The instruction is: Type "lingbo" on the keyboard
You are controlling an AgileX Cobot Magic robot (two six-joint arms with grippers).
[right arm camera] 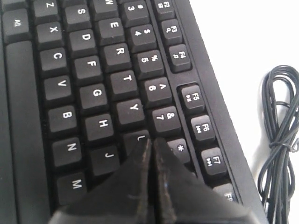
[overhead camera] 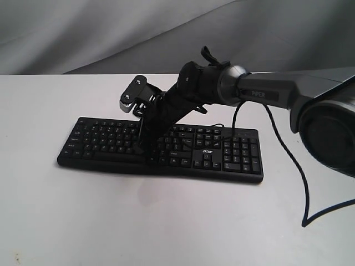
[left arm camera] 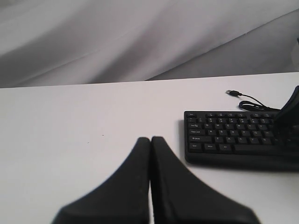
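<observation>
The long black keyboard [overhead camera: 222,160] with a white acer logo lies across the middle of the white table [overhead camera: 83,221]. My right gripper [overhead camera: 150,151] reaches over from the right and is tipped down onto the letter keys, shut with nothing held. In the right wrist view its tips [right arm camera: 150,141] rest at the edge of the U key [right arm camera: 136,140], beside the 8 key [right arm camera: 180,148] and just past Y on the keyboard [right arm camera: 93,70]. My left gripper [left arm camera: 150,140] is shut and empty, hovering over bare table off the end of the keyboard [left arm camera: 224,135] that has Ctrl and Shift.
The keyboard's thin black USB cable [left arm camera: 250,101] lies coiled on the table behind it, its plug [left arm camera: 232,92] loose, and it also shows as a coil [right arm camera: 279,140] in the right wrist view. A thick black arm cable [overhead camera: 288,160] loops over the table at the right.
</observation>
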